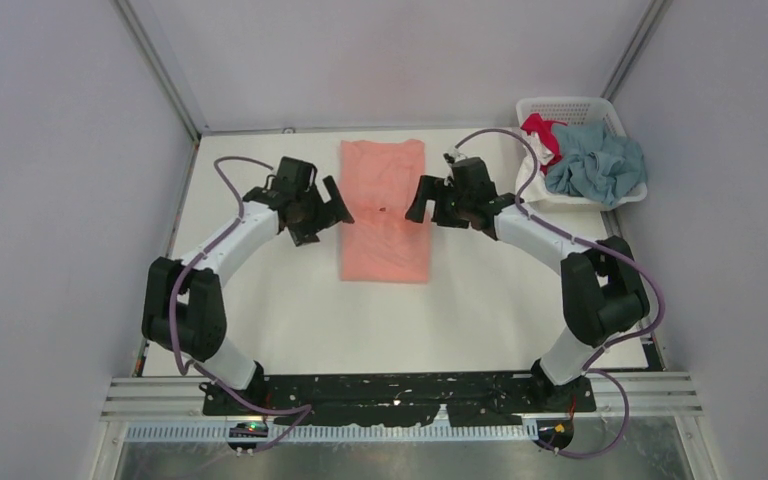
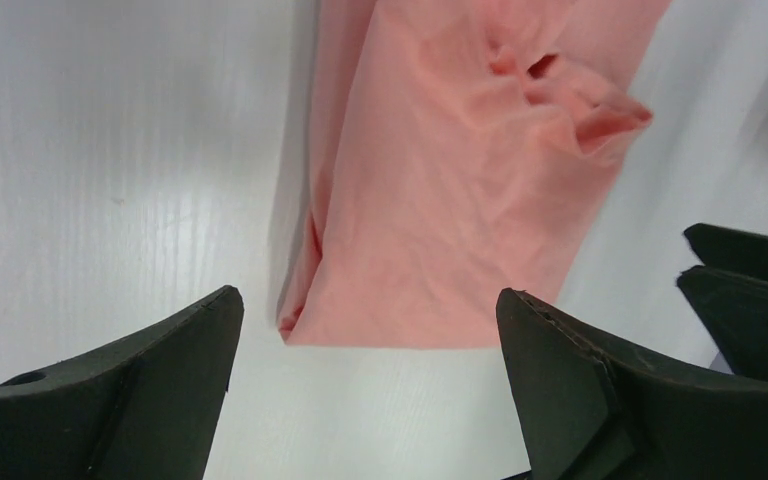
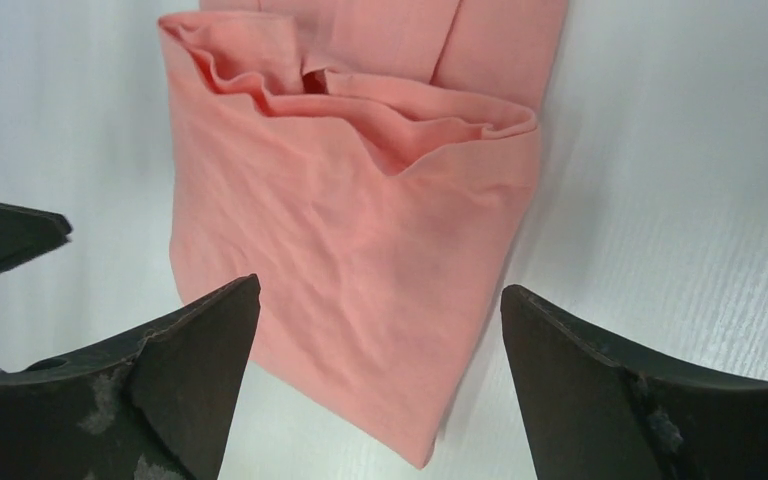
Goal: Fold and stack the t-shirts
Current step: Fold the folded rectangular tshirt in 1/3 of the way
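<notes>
A salmon-pink t-shirt (image 1: 385, 210) lies folded into a long strip on the white table, its near part doubled over. It fills the upper part of the left wrist view (image 2: 460, 190) and the right wrist view (image 3: 360, 230). My left gripper (image 1: 332, 205) hangs open and empty just left of the strip. My right gripper (image 1: 422, 200) hangs open and empty just right of it. Each views the shirt between its fingers, above the cloth. A dusty blue t-shirt (image 1: 596, 165) and a red one (image 1: 543, 134) lie crumpled in the basket. A crumpled white garment shows beside the red one.
The white lattice basket (image 1: 568, 107) stands at the table's far right corner. Grey walls close in the table (image 1: 260, 300) at the back and both sides. The right arm's cable loops near the basket.
</notes>
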`<state>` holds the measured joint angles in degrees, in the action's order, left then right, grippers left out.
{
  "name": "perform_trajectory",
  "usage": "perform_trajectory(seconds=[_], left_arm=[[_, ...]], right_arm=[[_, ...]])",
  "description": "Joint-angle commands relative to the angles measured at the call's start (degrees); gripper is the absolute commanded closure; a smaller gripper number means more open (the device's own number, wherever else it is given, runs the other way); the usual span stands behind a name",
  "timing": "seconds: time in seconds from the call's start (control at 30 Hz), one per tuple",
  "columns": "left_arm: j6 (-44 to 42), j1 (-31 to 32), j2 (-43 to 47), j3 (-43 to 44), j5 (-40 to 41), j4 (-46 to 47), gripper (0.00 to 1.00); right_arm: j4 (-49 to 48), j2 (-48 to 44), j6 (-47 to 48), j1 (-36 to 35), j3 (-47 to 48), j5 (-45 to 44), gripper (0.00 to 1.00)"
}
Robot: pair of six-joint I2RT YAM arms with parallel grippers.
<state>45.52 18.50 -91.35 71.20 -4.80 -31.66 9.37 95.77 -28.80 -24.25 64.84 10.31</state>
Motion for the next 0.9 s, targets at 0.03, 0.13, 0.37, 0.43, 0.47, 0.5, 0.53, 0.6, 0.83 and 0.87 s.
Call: perform_trajectory(seconds=[0.03,0.13,0.37,0.43,0.47,0.5,0.53,0.6,0.83,0.87], left_arm=[[-0.16,0.75,0.29,-10.39,-7.23,3.15,0.0],[0.21,0.83,0.09,-12.75,-8.03,3.86,0.07],[0.55,0.83,-2.56,-15.61,-9.78,5.75,0.31],[0.55,0.92,-3.68,-15.81,-10.42,5.91,0.39],[0.46,0.97,-4.2,-15.75,-10.89,5.9,0.45],[0.45,1.11,-4.47,-15.87,-11.02,5.91,0.49],[0.34,1.3,-4.56,-16.26,-10.84,5.79,0.51],[0.28,1.59,-4.4,-17.29,-10.01,5.36,0.53],[-0.09,1.8,-3.47,-20.55,-9.26,5.17,0.56],[-0.32,1.8,-3.67,-20.62,-9.45,5.39,0.57]], right_arm=[[1.32,0.65,8.71,-3.26,1.22,3.01,0.05],[3.87,4.5,11.2,-3.45,5.51,4.05,0.05],[2.5,15.43,10.69,-3.96,14.03,6.59,0.05],[2.54,20.06,9.8,-3.92,20.09,4.81,0.05],[4.03,21.65,9.5,-3.71,21.97,4.11,0.05],[4.89,24.82,8.83,-3.62,25.73,2.81,0.05],[5.73,26.09,8.53,-3.35,27.25,2.27,0.05],[6.55,28.51,7.33,-3.18,30.71,1.18,0.05],[5.57,18.36,5.84,-3.13,22.4,1.43,0.05],[4.67,14.63,5.72,-3.16,20.26,1.2,0.05]])
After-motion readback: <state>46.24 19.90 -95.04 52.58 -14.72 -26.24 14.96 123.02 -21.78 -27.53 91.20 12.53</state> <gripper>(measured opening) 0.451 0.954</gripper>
